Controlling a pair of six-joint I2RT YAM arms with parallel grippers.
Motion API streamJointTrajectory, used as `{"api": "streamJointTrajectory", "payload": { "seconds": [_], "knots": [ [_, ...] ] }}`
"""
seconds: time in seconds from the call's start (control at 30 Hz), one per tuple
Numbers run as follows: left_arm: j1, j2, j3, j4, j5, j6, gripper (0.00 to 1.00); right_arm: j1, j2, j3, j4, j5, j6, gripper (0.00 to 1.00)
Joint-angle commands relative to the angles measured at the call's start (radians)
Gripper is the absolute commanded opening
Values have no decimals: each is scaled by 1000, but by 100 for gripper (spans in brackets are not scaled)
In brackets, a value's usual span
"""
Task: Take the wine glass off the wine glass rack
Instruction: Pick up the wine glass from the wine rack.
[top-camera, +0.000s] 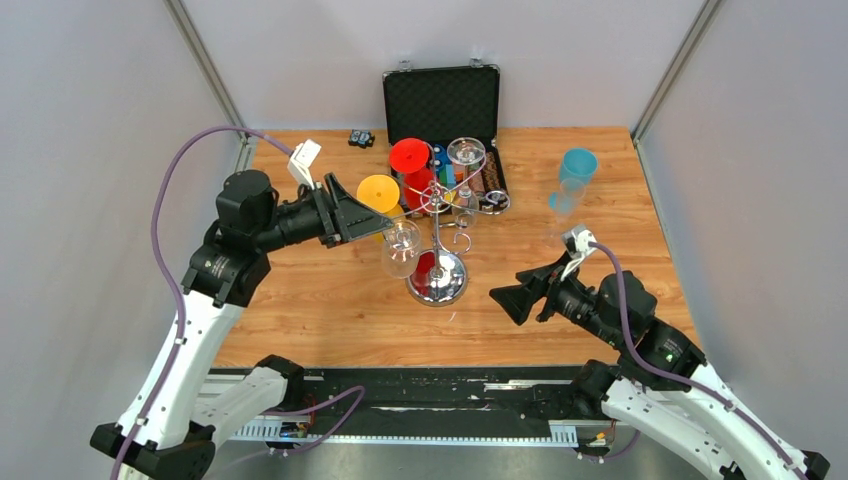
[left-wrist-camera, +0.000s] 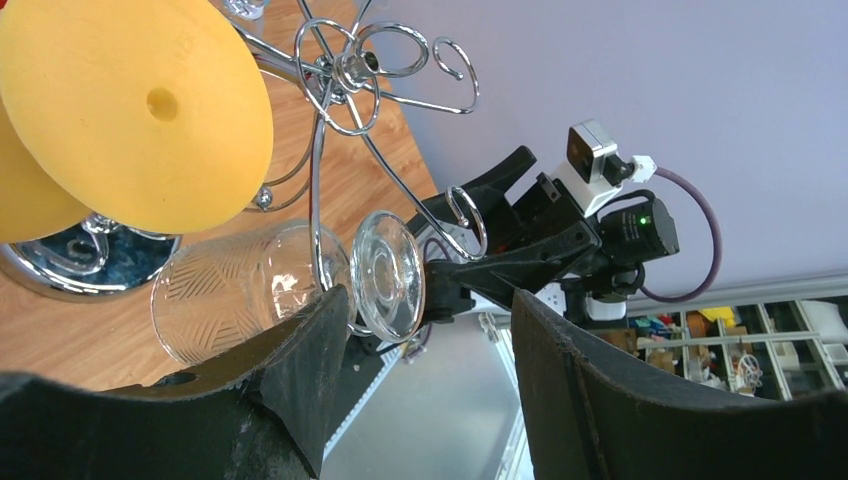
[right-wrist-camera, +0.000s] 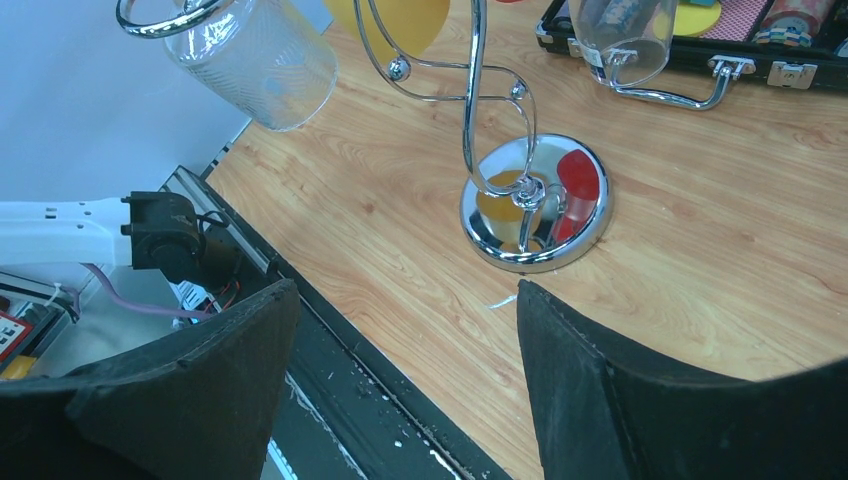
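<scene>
Under the shiny chrome wine glass rack (top-camera: 438, 275), a clear etched wine glass (left-wrist-camera: 235, 290) is hanging bowl-down, tilted, before the wide-spread left gripper (left-wrist-camera: 428, 300).

Left gripper (left-wrist-camera: 428, 300) with its two black fingers (left-wrist-camera: 300, 380) spread apart. The tip of one finger lies just beside the stem and round foot of a clear, patterned wine glass (left-wrist-camera: 230, 295) slung on a wire arm of the chrome wine glass rack (left-wrist-camera: 345, 75). A yellow glass (left-wrist-camera: 140, 110) hangs nearest the lens, above the rack's mirrored base on the wooden table (left-wrist-camera: 400, 165); beyond, the right arm (left-wrist-camera: 600, 235) carries a small camera and a lit green lamp.
</scene>
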Motion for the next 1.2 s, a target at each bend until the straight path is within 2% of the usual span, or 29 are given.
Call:
{"api": "streamJointTrajectory", "payload": {
  "seconds": [0.0, 0.6, 1.17],
  "knots": [
    [-18, 8, 30, 29, -9, 20, 68, -2, -16, -7, 14, -5, 24, 77],
    [-67, 61, 55, -16, -29, 42, 68, -2, -43, -23, 9, -3, 29, 77],
    [-102, 140, 133, -246, -51, 79, 64, -2, -49, -33, 15, -32, 46, 77]
  ]
}}
